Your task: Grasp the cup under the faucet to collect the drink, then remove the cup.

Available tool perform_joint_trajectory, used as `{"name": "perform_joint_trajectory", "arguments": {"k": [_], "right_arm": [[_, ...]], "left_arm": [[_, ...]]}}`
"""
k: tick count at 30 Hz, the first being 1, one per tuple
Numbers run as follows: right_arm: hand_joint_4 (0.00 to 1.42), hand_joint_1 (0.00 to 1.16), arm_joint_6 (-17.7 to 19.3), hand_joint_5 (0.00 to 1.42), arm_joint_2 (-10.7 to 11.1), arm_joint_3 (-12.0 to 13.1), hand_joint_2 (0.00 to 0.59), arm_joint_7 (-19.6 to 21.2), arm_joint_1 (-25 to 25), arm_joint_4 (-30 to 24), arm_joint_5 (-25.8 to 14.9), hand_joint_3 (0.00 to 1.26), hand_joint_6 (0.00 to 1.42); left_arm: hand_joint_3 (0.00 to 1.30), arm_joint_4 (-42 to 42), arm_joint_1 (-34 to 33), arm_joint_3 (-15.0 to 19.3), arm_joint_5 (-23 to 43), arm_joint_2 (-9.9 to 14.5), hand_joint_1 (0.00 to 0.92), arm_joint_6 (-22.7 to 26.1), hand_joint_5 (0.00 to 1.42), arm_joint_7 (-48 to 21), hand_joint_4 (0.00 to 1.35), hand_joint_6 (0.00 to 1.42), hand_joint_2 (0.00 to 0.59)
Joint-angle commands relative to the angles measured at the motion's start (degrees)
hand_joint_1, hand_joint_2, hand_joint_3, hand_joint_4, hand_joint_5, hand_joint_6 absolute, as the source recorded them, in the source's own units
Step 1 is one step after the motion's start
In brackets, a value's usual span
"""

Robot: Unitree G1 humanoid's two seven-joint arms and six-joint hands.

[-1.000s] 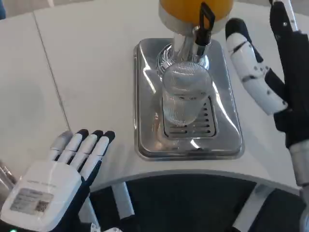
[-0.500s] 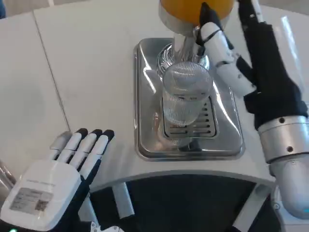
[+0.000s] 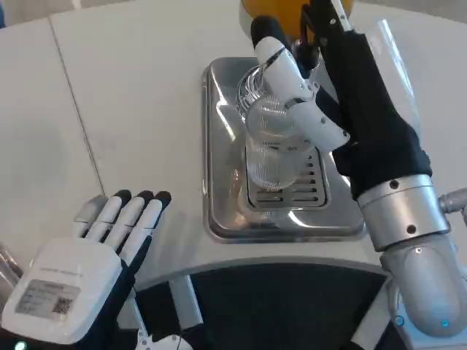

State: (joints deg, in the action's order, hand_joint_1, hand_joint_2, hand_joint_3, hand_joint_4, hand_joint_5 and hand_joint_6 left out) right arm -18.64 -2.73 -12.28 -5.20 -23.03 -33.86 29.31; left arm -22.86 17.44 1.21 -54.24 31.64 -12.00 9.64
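Observation:
A clear ribbed cup (image 3: 271, 157) stands upright on the grille of the silver drip tray (image 3: 222, 175), under the faucet (image 3: 306, 47) of the orange drink tank (image 3: 252, 9). My right hand (image 3: 332, 95) reaches in from the right, above and beside the cup. One white finger (image 3: 288, 73) stretches across the cup's rim towards the back left. The finger covers part of the cup's right side and the dark palm part of the faucet, and I see no grip on the cup. My left hand (image 3: 87, 266) is held above the table at the front left, fingers apart, holding nothing.
The curved front edge of the white table (image 3: 109, 109) runs just below the drip tray. A seam in the tabletop runs down the left side. Bare table lies left of the tray, between it and my left hand.
My right hand has swung in from the right of the tray to over the cup and faucet, its finger now across the rim. The left hand and the cup have stayed put.

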Motion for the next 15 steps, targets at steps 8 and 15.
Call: {"name": "perform_joint_trajectory", "arguments": {"k": [8,15], "right_arm": [[0.00,0.22,0.75,0.00,0.55,-1.35,0.470,0.86,3.85,0.59,-1.38,0.00,0.00],[0.00,0.22,0.42,0.00,1.72,-1.76,0.469,0.26,3.35,0.73,-1.05,0.00,0.00]], "left_arm": [[0.00,0.80,0.64,0.05,0.63,-0.31,0.000,-0.09,0.00,-0.32,0.00,0.03,0.050],[0.00,1.28,0.41,0.21,1.07,-0.31,0.000,-0.23,0.00,-0.11,0.00,0.03,0.050]]}}
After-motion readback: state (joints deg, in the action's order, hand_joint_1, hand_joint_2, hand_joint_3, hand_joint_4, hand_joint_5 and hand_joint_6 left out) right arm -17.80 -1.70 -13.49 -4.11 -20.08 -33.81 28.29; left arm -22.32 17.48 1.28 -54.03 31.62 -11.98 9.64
